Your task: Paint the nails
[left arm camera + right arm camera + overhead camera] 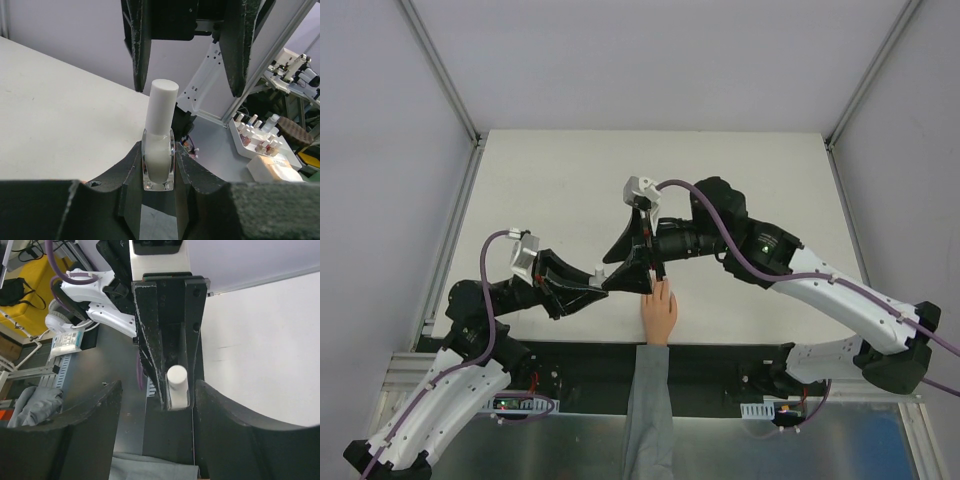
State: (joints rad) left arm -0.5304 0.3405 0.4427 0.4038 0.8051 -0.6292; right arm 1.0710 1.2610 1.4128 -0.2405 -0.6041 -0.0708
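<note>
My left gripper [159,150] is shut on a clear nail polish bottle [159,165] with white polish and a white cap [164,107], held upright. My right gripper [159,395] is open, its fingers [141,50] standing either side of the cap without touching it. The cap also shows in the right wrist view [177,379]. In the top view both grippers [642,272] [653,262] meet just above the peach hand [659,315] with the grey sleeve [645,400]. The hand lies flat at the table's near edge. Its nails are hidden or too small to make out.
The white table [570,180] stretches behind the grippers. Off the table, the left wrist view shows a white tray [240,145] with several small bottles and a pale box [272,170]. Metal frame posts [445,75] stand at the table's far corners.
</note>
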